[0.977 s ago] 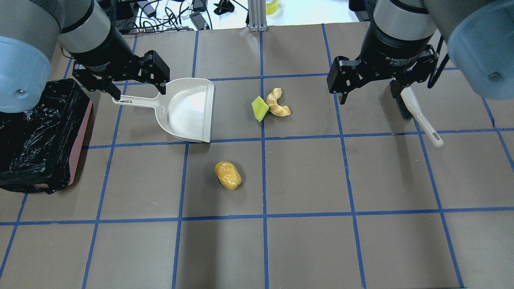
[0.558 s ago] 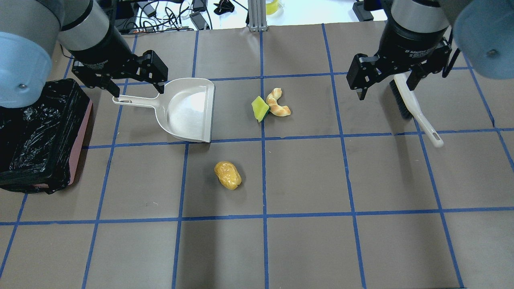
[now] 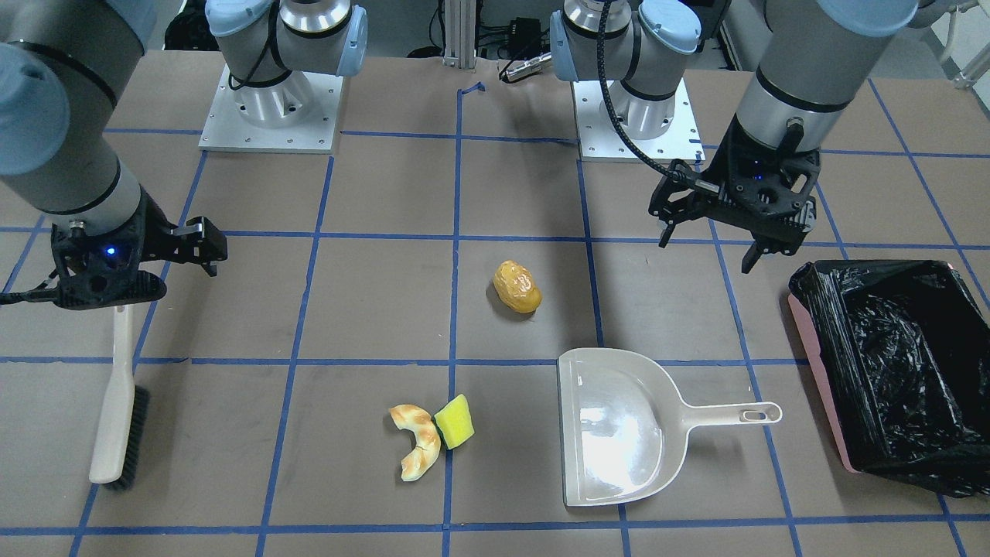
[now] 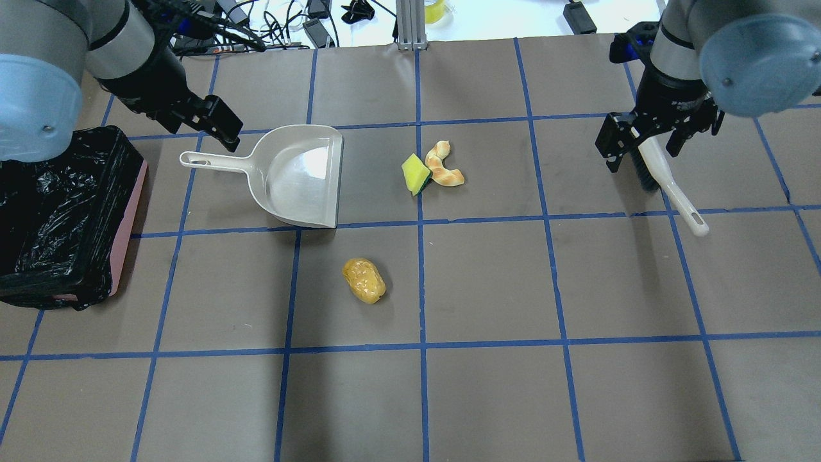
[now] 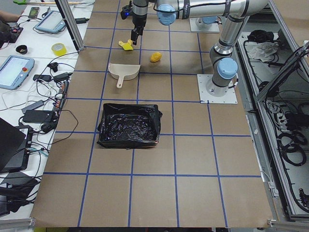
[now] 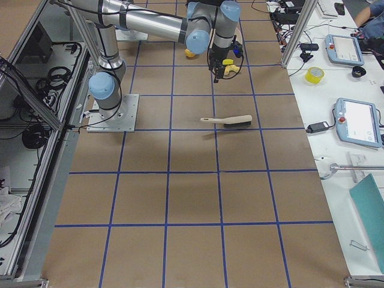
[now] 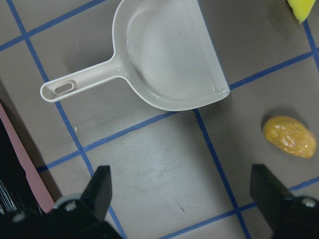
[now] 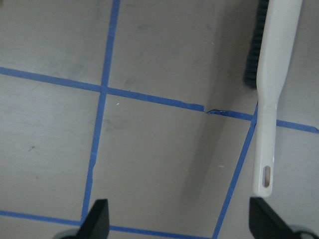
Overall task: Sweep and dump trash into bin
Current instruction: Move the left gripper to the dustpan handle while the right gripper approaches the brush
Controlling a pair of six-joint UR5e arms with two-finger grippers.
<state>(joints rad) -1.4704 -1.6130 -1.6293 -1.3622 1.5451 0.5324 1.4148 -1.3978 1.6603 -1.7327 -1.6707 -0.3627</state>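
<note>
the pink, black-lined bin (image 4: 128, 224) sits just left of the left claw (image 3: 707, 254), the yellow-brown potato lump (image 4: 363, 280) lies to its right, and the yellow, green-sided sponge (image 4: 415, 173) touches the tan croissant between it and the right claw (image 4: 640, 160).

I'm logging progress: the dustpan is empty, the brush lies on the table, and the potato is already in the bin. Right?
No: the potato is not in the bin. It lies on the table, apart from the dustpan, as the overhead view shows. The dustpan is empty and the brush lies on the table.
</note>
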